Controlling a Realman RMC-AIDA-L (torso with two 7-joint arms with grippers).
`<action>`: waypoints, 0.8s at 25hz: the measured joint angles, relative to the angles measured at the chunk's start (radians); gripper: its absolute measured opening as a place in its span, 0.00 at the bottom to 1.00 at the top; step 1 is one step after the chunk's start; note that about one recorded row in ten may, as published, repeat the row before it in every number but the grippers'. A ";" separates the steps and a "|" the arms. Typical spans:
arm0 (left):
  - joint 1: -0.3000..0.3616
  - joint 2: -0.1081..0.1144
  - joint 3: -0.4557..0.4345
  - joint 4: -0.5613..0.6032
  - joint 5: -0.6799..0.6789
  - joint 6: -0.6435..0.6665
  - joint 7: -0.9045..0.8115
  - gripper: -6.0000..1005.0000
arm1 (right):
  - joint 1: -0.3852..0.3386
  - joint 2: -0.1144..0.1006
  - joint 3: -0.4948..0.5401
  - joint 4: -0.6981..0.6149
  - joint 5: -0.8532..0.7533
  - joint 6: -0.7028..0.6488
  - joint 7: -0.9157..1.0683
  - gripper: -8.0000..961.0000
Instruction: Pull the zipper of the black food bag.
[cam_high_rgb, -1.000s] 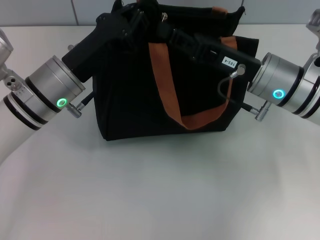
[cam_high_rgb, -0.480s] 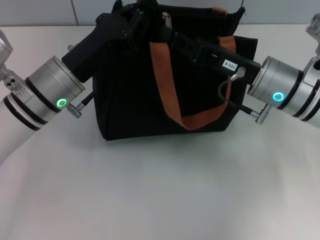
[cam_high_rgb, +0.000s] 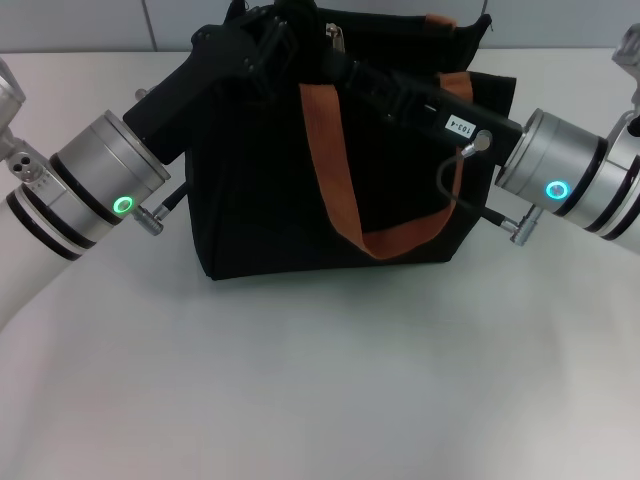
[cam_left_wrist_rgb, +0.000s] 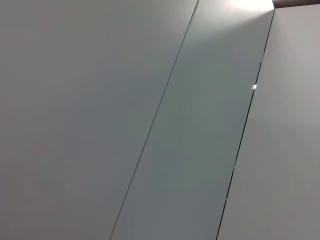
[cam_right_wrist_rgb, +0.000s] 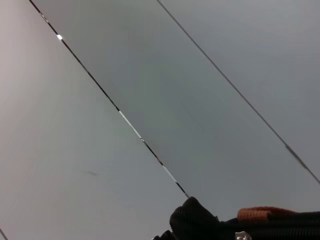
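Both your pincers crowd the black food bag's (cam_high_rgb: 300, 200) top edge by the zipper (cam_high_rgb: 334, 37); their grip states can't be told. Bare surface (cam_high_rgb: 320, 380) lies in front.

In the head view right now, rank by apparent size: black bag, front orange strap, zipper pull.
1. black food bag
2. front orange strap
3. zipper, a tiny silver tab at the bag's top edge

The black food bag (cam_high_rgb: 300, 180) stands on the table (cam_high_rgb: 320, 380), the zipper (cam_high_rgb: 334, 36) at its top rear.
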 joint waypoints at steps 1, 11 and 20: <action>0.000 0.000 0.000 0.000 0.000 0.000 0.000 0.03 | -0.001 0.000 0.000 -0.001 0.000 0.001 -0.002 0.19; 0.001 0.000 0.000 0.000 -0.002 -0.004 0.001 0.03 | -0.010 0.000 0.021 -0.003 0.002 0.003 -0.011 0.01; 0.010 0.000 -0.001 0.000 -0.007 0.001 0.001 0.03 | -0.037 -0.001 0.034 -0.014 0.002 0.004 -0.012 0.01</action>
